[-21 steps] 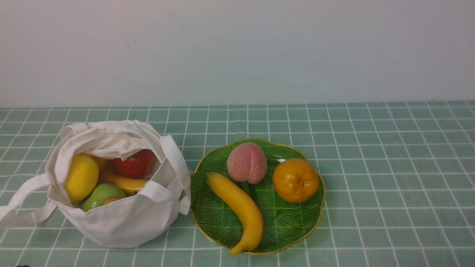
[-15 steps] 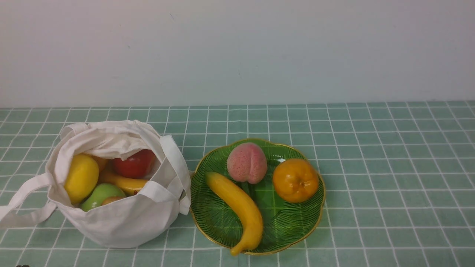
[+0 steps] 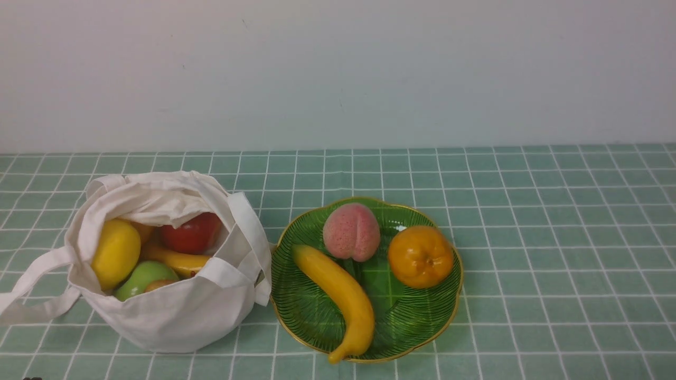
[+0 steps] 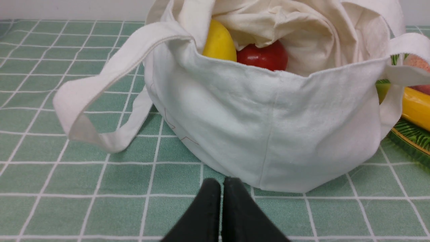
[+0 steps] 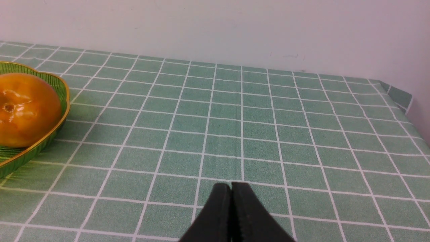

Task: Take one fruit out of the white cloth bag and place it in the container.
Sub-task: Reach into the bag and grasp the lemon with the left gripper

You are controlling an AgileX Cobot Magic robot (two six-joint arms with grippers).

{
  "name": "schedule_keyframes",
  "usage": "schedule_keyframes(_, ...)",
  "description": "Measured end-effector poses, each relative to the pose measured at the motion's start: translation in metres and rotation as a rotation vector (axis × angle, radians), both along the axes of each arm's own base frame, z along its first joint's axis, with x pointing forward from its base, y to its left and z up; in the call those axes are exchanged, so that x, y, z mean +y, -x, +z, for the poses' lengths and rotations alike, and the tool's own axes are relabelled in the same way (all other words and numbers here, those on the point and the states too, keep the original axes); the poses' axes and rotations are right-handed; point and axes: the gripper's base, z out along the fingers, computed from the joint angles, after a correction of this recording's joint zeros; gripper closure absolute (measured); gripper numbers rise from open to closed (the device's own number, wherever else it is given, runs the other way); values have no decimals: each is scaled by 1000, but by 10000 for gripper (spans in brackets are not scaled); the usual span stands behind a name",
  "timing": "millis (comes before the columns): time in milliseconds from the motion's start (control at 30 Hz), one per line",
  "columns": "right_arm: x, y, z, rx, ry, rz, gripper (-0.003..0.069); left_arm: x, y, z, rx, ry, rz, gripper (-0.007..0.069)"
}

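The white cloth bag (image 3: 174, 311) stands open at the left of the table, with the yellow lemon (image 3: 115, 253) against its left inner wall. In the left wrist view the bag (image 4: 268, 127) fills the middle and the lemon (image 4: 219, 45) peeks over its rim. The green plate (image 3: 417, 332) lies just right of the bag. My left gripper (image 4: 221, 183) is shut and empty, low over the cloth just in front of the bag. My right gripper (image 5: 231, 186) is shut and empty over bare cloth, right of the plate (image 5: 20, 158). Neither arm shows in the front view.
Inside the bag also lie a red apple (image 3: 191, 233), a green apple (image 3: 142, 277) and a banana (image 3: 177, 261). The plate holds a banana (image 3: 338, 295), a peach (image 3: 351, 232) and an orange tangerine (image 3: 421, 257). A bag strap (image 3: 31, 287) trails left. The table's right corner (image 5: 399, 97) drops off.
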Motion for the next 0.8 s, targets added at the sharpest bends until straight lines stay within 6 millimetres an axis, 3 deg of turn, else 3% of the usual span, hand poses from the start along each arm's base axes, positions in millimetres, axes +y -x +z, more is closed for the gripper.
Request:
schedule_keyframes(367, 0, 0, 0, 0, 0, 0, 674, 1, 0, 0, -2, -18, 1, 632)
schedule_keyframes(467, 0, 0, 0, 0, 0, 0, 674, -1, 0, 1, -11, 48, 7, 632)
schedule_keyframes(600, 0, 0, 0, 0, 0, 0, 674, -7, -3, 12, -94, 518, 45, 632)
schedule_keyframes(800, 0, 0, 0, 0, 0, 0, 674, -6, -4, 24, -211, 720, 67, 632)
